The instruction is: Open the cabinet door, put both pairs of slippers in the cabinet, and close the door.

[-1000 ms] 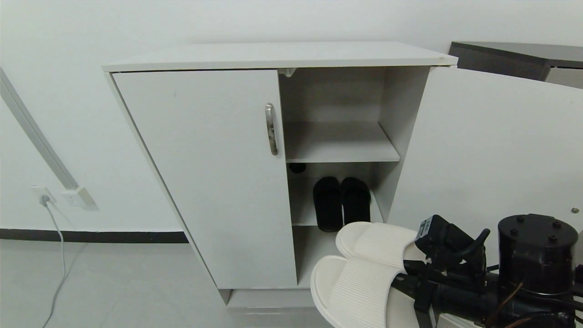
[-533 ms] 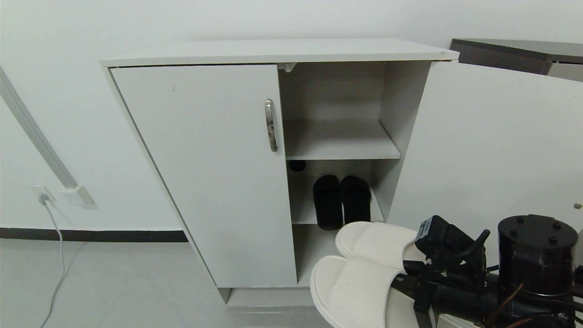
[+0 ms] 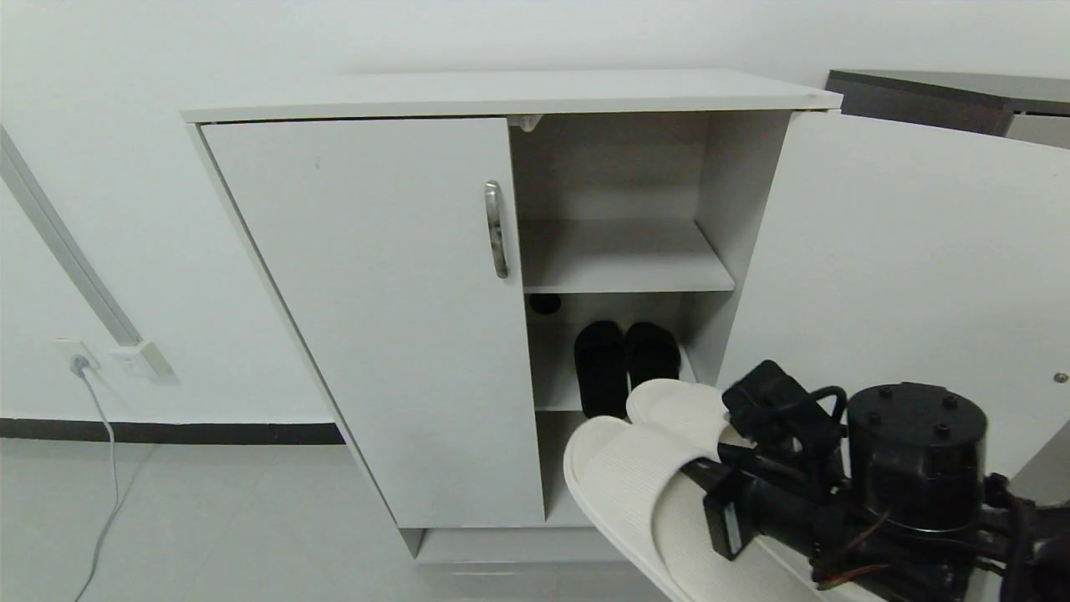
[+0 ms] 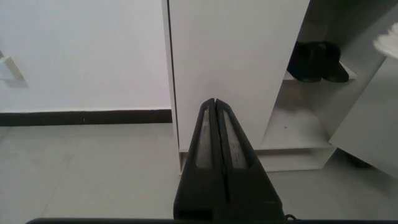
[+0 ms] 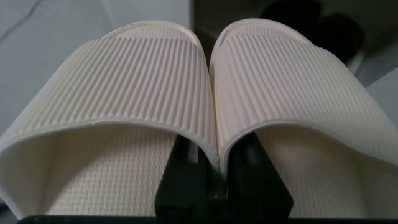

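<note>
The white cabinet (image 3: 510,94) has its left door (image 3: 376,318) closed and its right door (image 3: 903,276) swung wide open. A black pair of slippers (image 3: 627,364) lies on the middle shelf, and the black pair (image 4: 317,61) is in the left wrist view too. My right gripper (image 3: 710,481) is shut on the white slippers (image 3: 635,468), held side by side just in front of the open compartment. In the right wrist view the gripper (image 5: 211,165) pinches the inner sides of the white slippers (image 5: 211,93) together. My left gripper (image 4: 214,106) is shut and empty, low before the closed left door.
A metal handle (image 3: 496,230) runs down the closed door's right edge. The upper shelf (image 3: 623,259) sits above the black pair. A small dark round item (image 3: 545,303) is at the back of the middle shelf. A wall socket with cable (image 3: 79,364) is at left, grey furniture (image 3: 945,104) behind right.
My right arm has carried the white slippers forward and left, toward the open compartment; they now overlap the black pair's heels. The head view shifted slightly.
</note>
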Controlling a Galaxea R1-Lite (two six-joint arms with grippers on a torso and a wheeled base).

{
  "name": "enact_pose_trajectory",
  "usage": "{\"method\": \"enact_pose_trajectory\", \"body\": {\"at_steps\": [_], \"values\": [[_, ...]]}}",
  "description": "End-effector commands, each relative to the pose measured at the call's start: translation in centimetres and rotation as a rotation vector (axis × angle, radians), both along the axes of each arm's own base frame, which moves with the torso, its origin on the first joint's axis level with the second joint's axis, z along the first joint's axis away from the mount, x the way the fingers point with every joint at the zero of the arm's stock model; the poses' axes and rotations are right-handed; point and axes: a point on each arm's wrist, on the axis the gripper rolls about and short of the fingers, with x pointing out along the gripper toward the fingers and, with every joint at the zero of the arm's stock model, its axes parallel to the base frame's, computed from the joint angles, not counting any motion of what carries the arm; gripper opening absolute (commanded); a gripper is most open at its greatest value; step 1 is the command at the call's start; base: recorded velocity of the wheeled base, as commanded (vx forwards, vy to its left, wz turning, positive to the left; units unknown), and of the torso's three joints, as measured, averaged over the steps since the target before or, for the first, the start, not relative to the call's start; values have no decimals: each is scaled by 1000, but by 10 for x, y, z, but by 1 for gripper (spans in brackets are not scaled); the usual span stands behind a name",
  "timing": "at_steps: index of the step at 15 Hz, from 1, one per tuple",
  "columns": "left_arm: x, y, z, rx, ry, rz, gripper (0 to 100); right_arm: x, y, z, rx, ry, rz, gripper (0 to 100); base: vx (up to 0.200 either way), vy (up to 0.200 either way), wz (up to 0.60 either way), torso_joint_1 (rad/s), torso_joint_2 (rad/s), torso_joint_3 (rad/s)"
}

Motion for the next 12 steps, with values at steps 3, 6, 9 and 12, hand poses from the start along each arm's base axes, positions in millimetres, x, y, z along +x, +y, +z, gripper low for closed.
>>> {"method": "enact_pose_trajectory", "body": {"at_steps": [3, 6, 9, 12], "values": [[0, 0, 0, 0, 1, 1, 0, 24, 81, -19, 78, 59, -240, 0, 0, 0, 0, 0, 0, 0], [0, 0, 0, 1, 1, 1, 0, 50, 105, -2, 118, -45, -510, 0, 0, 0, 0, 0, 0, 0], [0, 0, 0, 1, 1, -1, 0, 59, 106, 31, 118, -68, -572, 0, 0, 0, 0, 0, 0, 0], [0, 0, 0, 0, 1, 1, 0, 65, 106, 61, 127, -105, -576, 0, 0, 0, 0, 0, 0, 0]]}}
